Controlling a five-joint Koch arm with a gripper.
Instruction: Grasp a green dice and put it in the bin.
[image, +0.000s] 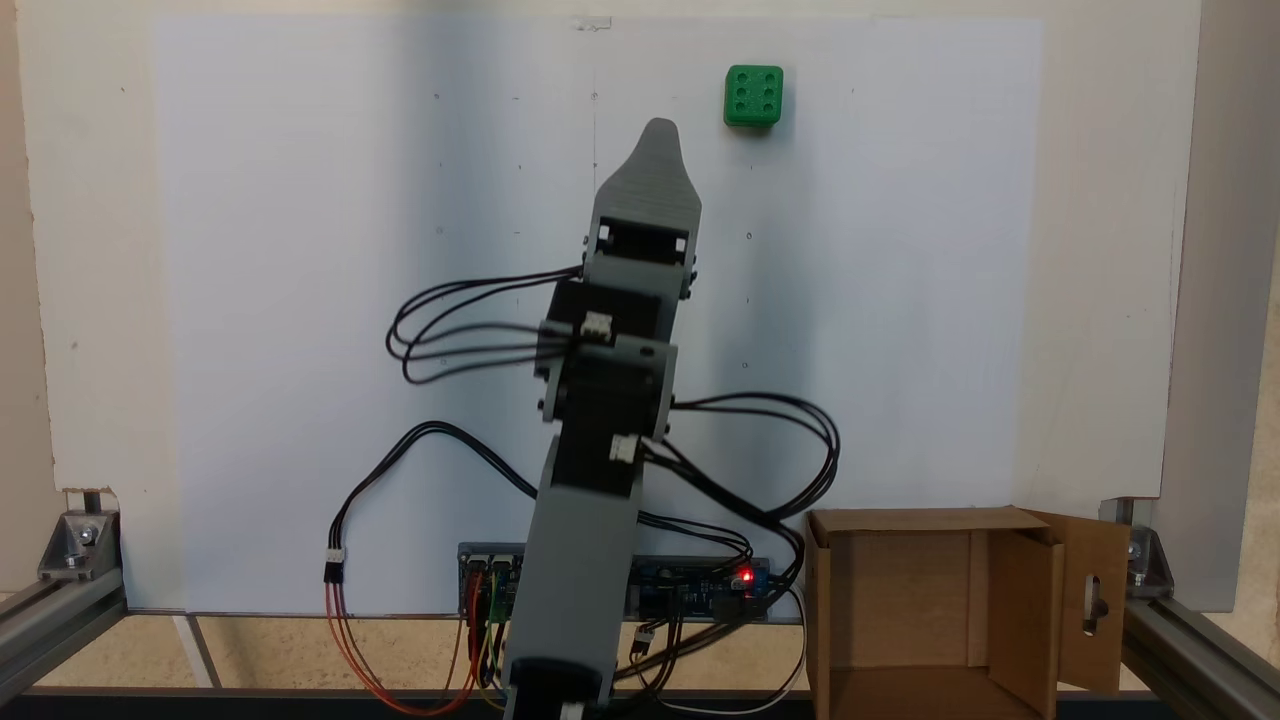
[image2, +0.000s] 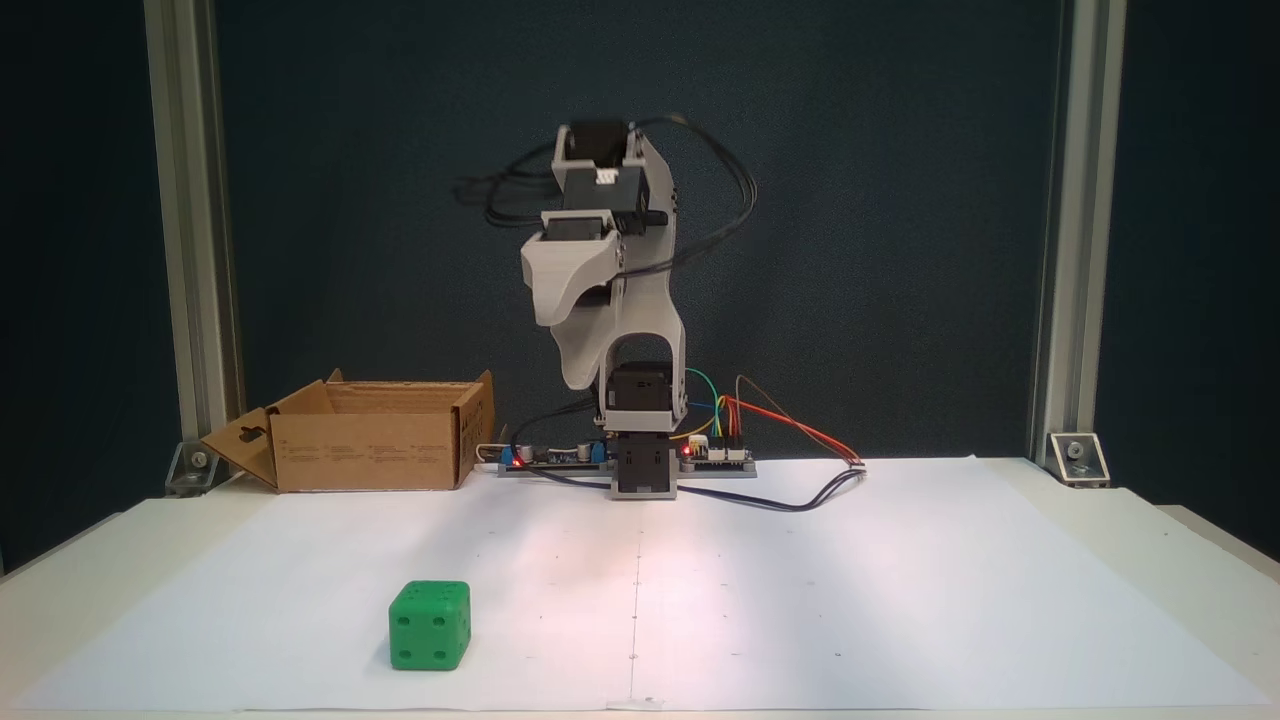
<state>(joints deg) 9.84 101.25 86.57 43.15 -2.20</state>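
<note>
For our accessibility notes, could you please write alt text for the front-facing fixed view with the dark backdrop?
A grey hobby arm stands folded at the back of a white paper sheet, apart from a green dice lying front left. An open cardboard bin sits left of the arm's base.

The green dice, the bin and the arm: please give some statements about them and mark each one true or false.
1. The green dice lies on the white paper. True.
2. The gripper holds the dice. False: it is apart from it, holding nothing.
3. The bin stands beside the arm's base. True.
4. The dice is inside the bin. False: it lies far across the paper.
5. Its top face shows one pip. False: six.
</note>
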